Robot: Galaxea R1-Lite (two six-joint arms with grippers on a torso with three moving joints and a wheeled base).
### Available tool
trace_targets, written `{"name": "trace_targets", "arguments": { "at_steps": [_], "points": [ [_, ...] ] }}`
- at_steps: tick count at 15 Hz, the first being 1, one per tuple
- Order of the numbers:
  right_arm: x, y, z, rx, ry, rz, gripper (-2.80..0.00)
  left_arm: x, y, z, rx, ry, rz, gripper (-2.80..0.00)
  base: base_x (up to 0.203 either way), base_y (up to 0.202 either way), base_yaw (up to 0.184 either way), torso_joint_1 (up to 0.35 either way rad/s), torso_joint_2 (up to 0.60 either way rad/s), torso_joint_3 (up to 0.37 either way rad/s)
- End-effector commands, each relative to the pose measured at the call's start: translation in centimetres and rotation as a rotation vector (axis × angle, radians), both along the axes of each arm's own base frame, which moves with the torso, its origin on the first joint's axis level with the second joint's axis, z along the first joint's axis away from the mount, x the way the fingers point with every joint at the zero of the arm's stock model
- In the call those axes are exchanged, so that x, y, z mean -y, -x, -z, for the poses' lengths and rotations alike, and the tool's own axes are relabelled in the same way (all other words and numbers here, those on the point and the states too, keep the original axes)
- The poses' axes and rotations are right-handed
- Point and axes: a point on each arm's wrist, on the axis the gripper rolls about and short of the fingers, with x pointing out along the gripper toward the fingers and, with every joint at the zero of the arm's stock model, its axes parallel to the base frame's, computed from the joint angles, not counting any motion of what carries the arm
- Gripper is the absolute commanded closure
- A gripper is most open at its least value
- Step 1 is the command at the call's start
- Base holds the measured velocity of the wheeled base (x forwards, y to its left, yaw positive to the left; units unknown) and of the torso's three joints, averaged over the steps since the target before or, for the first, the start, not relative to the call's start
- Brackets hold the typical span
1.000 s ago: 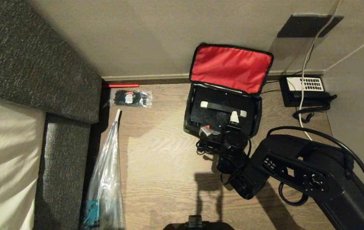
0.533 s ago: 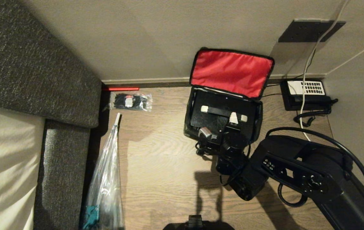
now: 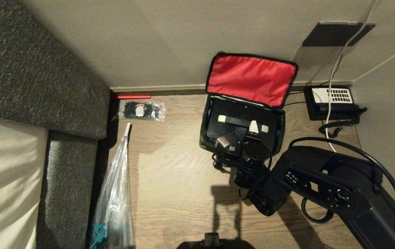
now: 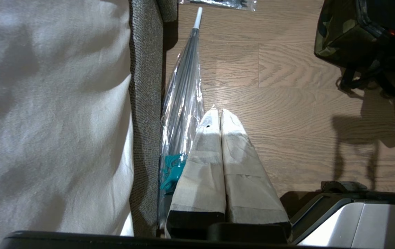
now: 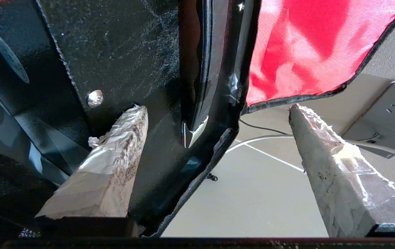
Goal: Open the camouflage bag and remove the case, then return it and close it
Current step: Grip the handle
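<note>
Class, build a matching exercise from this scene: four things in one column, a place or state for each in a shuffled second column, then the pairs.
1. case
2. telephone
3. umbrella
4. left gripper

A. fingers shut
B. lying beside the sofa
C. inside the open camouflage bag
D. on the floor by the wall, right of the bag

Pairs: 1-C, 2-D, 3-B, 4-A
</note>
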Motion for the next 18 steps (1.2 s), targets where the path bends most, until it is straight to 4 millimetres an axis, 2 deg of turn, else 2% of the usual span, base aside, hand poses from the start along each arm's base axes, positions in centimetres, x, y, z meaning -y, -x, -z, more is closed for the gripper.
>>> {"name": "trace_targets", "arguments": {
  "at_steps": [1, 7, 13, 18],
  "points": [
    [-0.01, 0.02, -0.23, 0.008, 0.001, 0.004, -2.80, 0.00, -0.01, 0.01, 0.002, 0.001, -0.002, 0.00, 0.000, 0.000, 0.000, 0.000, 0.00, 0.000],
    [-0.02, 0.01, -0.22, 0.007, 0.002, 0.004, -2.80, -0.01, -0.01, 0.01, 0.002, 0.007, -0.004, 0.00, 0.000, 0.000, 0.000, 0.000, 0.00, 0.000],
    [-0.02, 0.01, 0.06, 0.002, 0.006, 0.004, -2.80, 0.00, -0.01, 0.01, 0.002, -0.005, -0.002, 0.00, 0.000, 0.000, 0.000, 0.002, 0.00, -0.153],
    [-0.03, -0.01, -0.53, 0.010, 0.009, 0.004, -2.80, 0.00, -0.01, 0.00, 0.003, -0.005, -0.002, 0.00, 0.000, 0.000, 0.000, 0.002, 0.00, -0.026]
  ]
}}
